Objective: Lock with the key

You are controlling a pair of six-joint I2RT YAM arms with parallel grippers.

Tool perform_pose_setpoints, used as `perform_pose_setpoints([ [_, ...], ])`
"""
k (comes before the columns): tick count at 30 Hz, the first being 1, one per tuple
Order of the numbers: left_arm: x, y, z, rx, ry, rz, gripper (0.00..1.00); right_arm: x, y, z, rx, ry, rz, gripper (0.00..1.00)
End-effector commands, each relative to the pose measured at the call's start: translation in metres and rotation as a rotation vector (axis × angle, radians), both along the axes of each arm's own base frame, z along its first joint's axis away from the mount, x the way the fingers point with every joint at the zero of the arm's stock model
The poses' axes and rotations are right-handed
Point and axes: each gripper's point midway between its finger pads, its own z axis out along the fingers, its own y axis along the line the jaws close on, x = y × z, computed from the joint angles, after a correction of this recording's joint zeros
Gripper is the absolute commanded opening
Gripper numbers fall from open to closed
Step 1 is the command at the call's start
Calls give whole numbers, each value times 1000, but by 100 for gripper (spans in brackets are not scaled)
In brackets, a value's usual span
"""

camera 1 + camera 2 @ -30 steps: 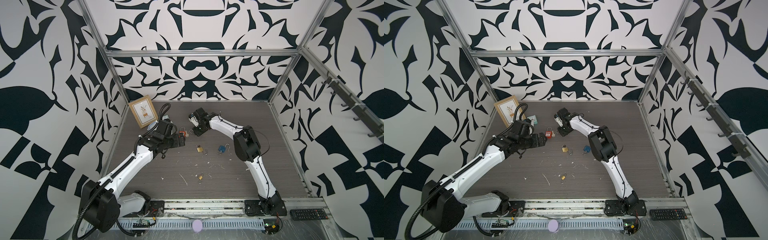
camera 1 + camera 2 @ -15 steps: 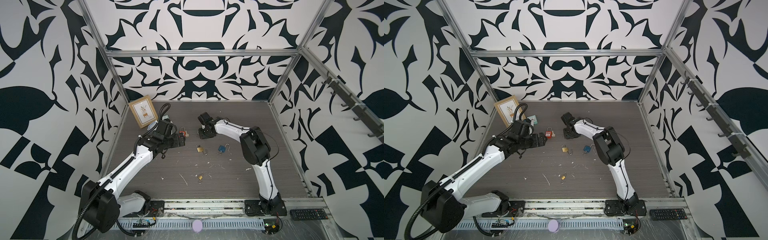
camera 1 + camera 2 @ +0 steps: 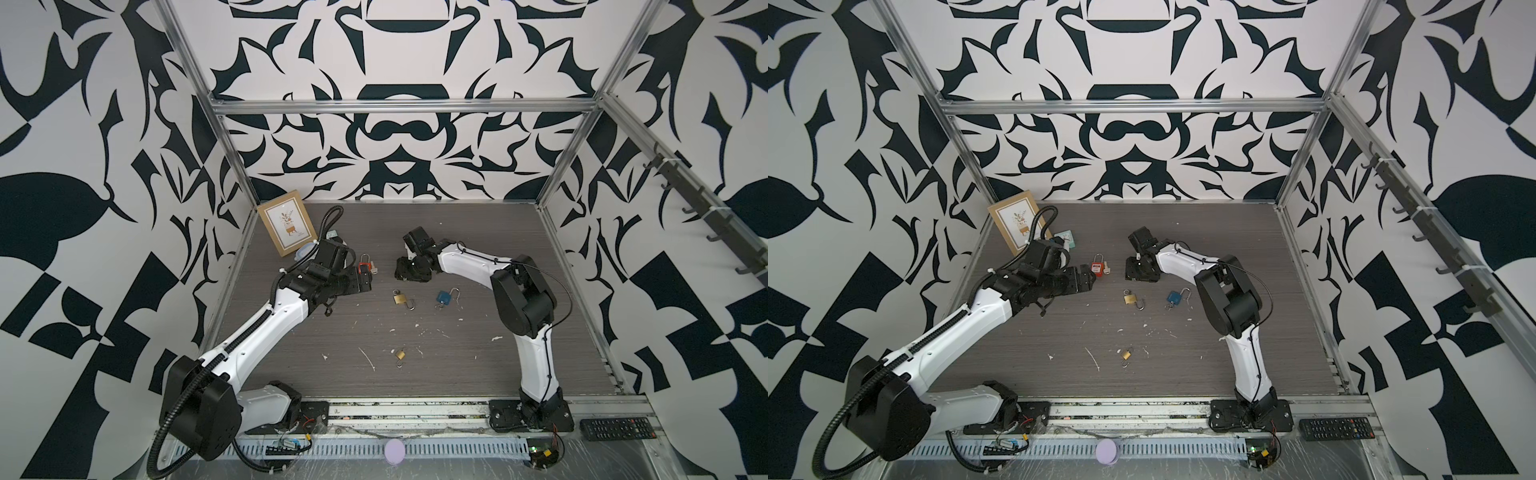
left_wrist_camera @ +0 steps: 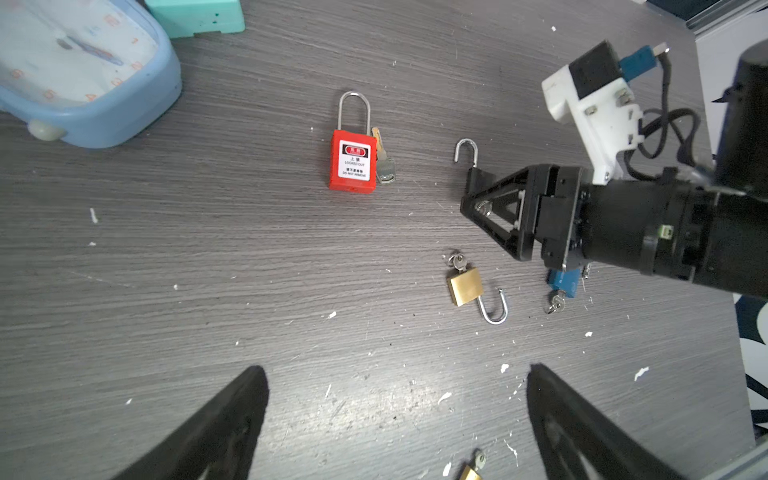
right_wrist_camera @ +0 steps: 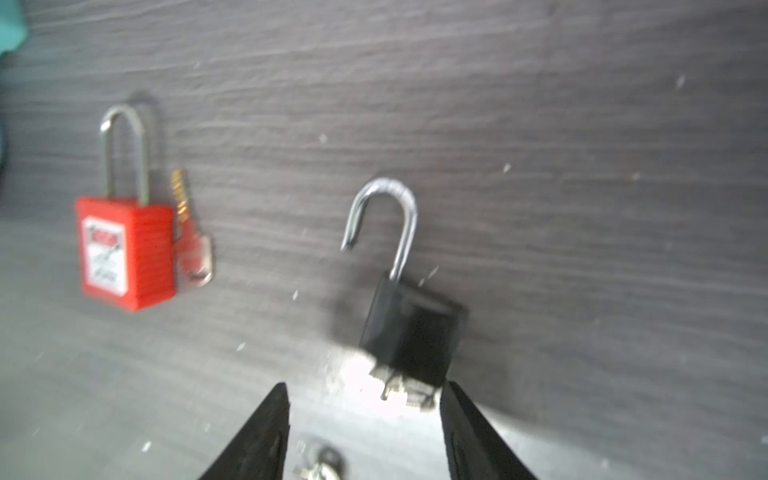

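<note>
Left gripper (image 4: 397, 370): jaws spread as wide as they go, nothing between them, hanging over the dark grey wood-grain table (image 4: 208, 270).
Left fingers (image 4: 232, 424): two black wedges, well apart, touching no lock.
Right gripper (image 5: 368, 388): jaws part-way apart, low over the table, tips at the bottom end of the black square-bodied padlock (image 5: 411, 332).
Right fingers (image 5: 469, 432): one overlaps the black padlock's lower corner, though blur hides whether it touches. The other stands clear with table showing between, so there is no grip.
Black padlock: lies between the two arms. Its silver shackle (image 5: 386, 208) is swung open, the free end out of the body. In the left wrist view that hook and part of the body show past the gripper.
Key: a small bright metal piece (image 5: 395, 390) at the black padlock's bottom face, too blurred to tell whether it is seated.
Red plastic safety padlock (image 4: 353, 160): flat, shackle shut, a silver key (image 4: 385, 168) lying against its side, just beyond the left gripper's tips in both top views.
Brass padlock (image 4: 464, 286): shackle open, key in its base, near the right gripper.
Blue padlock (image 3: 444, 297): shackle open, just beside the brass one.
Small brass padlock (image 3: 400, 354): alone, nearer the arm bases.
</note>
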Motion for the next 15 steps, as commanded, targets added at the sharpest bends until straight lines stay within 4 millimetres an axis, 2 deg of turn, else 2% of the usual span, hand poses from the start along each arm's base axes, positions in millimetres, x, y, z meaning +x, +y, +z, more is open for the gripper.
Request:
perform_pose_setpoints([
  [1,7,-10,3,10,5,-1,100,4,-9,39,107,-56,-1,61],
  [6,15,-36,5,35,-1,-67,99,2,-56,57,94,-114,-65,62],
  [10,25,-60,3,77,-4,-145,100,-8,-90,71,8,-184,-93,63],
  [13,34,-78,-7,119,17,-199,98,-18,-115,77,-72,-229,-131,66],
  [15,40,-91,-16,150,39,-231,95,-26,-133,79,-120,-253,-160,73],
])
